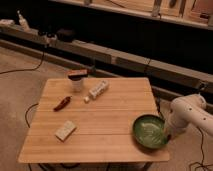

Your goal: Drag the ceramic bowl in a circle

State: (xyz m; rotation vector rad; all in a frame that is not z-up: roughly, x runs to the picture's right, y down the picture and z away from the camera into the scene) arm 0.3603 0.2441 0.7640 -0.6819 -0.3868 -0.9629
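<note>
We see the ceramic bowl (150,131), round, shallow and glossy dark green, at the near right corner of the slatted wooden counter (115,107). The pincer (166,134) sits clenched at its right rim, seemingly pinching it, though shadow hides the contact. The white arm (187,112) is cut off at the right edge.

Dim workroom with a wooden table

A slatted wooden table (100,120) stood on a beige floor (20,85); long dark shelving (125,30) ran behind, and black cables (25,67) trailed across the floor.
</note>
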